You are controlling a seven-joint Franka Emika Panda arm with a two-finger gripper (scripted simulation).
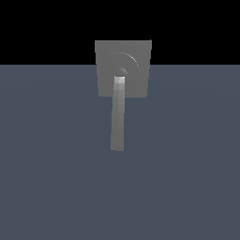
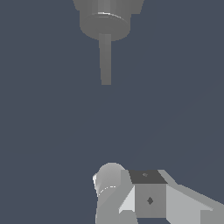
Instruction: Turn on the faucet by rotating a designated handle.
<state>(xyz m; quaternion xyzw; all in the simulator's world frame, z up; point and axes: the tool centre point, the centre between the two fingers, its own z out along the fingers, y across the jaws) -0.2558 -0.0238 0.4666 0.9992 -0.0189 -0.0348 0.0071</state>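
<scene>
dim flat render | no cast shadows | soft, low-resolution edges

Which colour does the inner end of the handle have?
Lighter grey, nearly white, on the handle; it shows best in the exterior view.

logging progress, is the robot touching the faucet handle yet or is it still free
Free. In the exterior view the handle juts from the faucet with no arm near; the wrist view shows open floor before it. Jaws not identifiable.
</scene>
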